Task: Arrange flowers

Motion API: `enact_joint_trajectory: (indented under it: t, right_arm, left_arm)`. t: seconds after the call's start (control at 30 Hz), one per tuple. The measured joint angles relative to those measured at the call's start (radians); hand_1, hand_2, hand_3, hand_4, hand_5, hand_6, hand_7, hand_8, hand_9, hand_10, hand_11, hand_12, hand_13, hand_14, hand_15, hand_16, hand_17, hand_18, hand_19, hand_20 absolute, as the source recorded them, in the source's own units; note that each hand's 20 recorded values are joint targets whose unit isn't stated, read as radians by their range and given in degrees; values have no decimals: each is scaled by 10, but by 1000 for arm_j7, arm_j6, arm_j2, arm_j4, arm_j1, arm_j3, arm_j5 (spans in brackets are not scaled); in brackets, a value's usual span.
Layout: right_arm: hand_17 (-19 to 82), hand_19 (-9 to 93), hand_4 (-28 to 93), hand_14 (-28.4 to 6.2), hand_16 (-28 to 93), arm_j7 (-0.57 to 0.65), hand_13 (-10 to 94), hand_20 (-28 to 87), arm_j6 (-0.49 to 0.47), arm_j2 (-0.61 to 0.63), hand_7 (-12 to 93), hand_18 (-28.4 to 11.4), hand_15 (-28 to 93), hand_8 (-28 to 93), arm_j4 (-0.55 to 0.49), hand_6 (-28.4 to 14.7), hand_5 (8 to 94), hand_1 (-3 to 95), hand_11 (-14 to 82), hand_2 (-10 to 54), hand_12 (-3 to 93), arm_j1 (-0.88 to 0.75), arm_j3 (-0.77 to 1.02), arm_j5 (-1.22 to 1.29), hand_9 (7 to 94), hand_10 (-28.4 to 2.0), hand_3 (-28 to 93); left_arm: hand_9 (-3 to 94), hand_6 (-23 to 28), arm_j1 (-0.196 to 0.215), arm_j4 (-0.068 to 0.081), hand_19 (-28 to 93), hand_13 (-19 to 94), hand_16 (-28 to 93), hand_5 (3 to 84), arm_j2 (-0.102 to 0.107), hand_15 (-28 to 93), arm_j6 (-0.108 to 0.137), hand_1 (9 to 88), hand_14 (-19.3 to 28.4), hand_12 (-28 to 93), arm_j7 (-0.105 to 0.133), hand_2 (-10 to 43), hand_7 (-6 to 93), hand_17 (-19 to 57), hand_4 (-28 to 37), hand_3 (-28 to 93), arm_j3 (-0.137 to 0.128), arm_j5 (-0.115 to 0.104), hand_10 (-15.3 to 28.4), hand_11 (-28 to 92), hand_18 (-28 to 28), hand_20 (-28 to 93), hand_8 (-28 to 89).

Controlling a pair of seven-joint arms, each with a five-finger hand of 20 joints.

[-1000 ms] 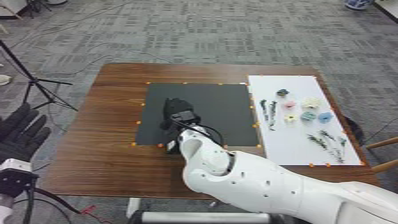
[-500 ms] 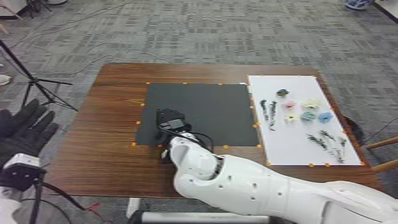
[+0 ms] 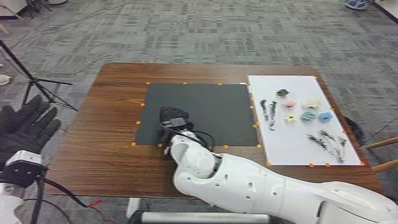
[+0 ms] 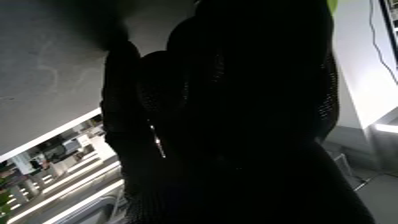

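Note:
Over the left part of the black sheet (image 3: pixel 218 107), my right hand (image 3: pixel 175 114) is low at the sheet in the head view. The right wrist view has the same hand (image 4: pixel 240 115) dark against a grey surface (image 4: pixel 53 60), with a small green patch (image 4: pixel 332 4) beside it; what that is, I cannot tell. On the white sheet (image 3: pixel 293 145) lie dark stems (image 3: pixel 271 115), a dark blue flower (image 3: pixel 282 92), a pink flower (image 3: pixel 289 104), a cream flower (image 3: pixel 311 103), a blue flower (image 3: pixel 324 117) and green sprigs (image 3: pixel 329 143). My left hand (image 3: pixel 25 131) is open, left of the table.
The brown table (image 3: pixel 89 145) carries both sheets, held by small orange tabs. A black tripod (image 3: pixel 35 79) stands on the floor at the left, and a wooden chair (image 3: pixel 384 155) is by the right edge.
My right hand has drawn back slightly toward the near edge and a little left, then crept forward a touch. My left hand has shifted slightly. The flowers on the white sheet lie as before.

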Motion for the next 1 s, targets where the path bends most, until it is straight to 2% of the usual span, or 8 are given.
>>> enact_joint_trajectory:
  t: [0.37,0.53,0.6,0.7,0.77,0.8,0.97,1.0]
  right_arm:
    - [286,770,414,-191,348,5,591,261,0,13,397,-279,734,167,-20,-15,753,849,450,-95,472,0,-11,-11,735,-153,-283]
    - [282,773,405,-192,343,19,586,260,22,24,534,-280,742,128,-31,-23,638,834,508,-95,439,5,-25,-12,700,-165,-283]
    - [275,776,475,-195,344,19,575,260,62,35,588,-282,751,101,-37,-45,579,801,542,-95,424,13,-48,-25,673,-172,-283]
    - [272,776,564,-199,341,17,569,266,116,55,594,-284,756,55,-49,-62,560,751,574,-95,379,18,-71,-77,663,-179,-283]
    - [271,775,663,-200,336,14,569,269,118,71,604,-284,758,-66,-67,-70,563,710,578,-95,372,12,-59,-93,660,-181,-282]
    - [271,774,731,-199,328,11,571,270,118,80,616,-284,758,-183,-79,-74,568,684,576,-95,369,5,-46,-92,663,-181,-282]
    - [264,760,707,-203,326,-16,568,269,114,116,547,-284,747,-218,-141,-73,542,646,558,-95,365,-23,8,-44,662,-186,-282]
    - [268,741,128,-200,349,-21,570,289,112,120,525,-284,737,-208,-147,-72,549,441,553,-95,359,-23,8,-37,665,-186,377]
  left_arm:
    - [323,69,0,1,123,219,9,396,-1,170,-4,260,124,139,-6,108,83,-18,-283,709,-5,2,117,114,100,120,-68]
    - [320,69,6,1,125,217,9,390,-5,170,-6,262,127,139,-6,114,80,-20,-283,702,-15,4,118,111,102,119,-67]
    - [318,69,9,0,126,215,9,388,-10,168,-10,263,127,139,-11,115,79,-21,-283,701,-20,12,118,109,102,118,-66]
    - [316,68,10,0,125,213,10,387,-17,166,-16,263,127,140,-25,118,78,-21,-282,699,-26,43,118,107,102,117,-65]
    - [316,68,10,0,125,213,10,387,-20,166,-20,264,129,139,-33,118,78,-22,-282,698,-27,57,118,105,103,117,-65]
    - [316,68,10,0,126,213,11,387,-21,166,-21,265,130,140,-34,119,78,-23,-282,696,-28,58,119,105,104,117,-65]
    - [316,71,17,0,128,213,12,387,-23,166,-20,265,132,142,-34,120,76,-24,-281,694,-30,50,120,105,105,117,-64]
    - [316,71,17,0,128,213,13,387,-23,167,-20,265,132,142,-34,120,76,-24,-281,694,-30,48,121,106,105,117,-64]
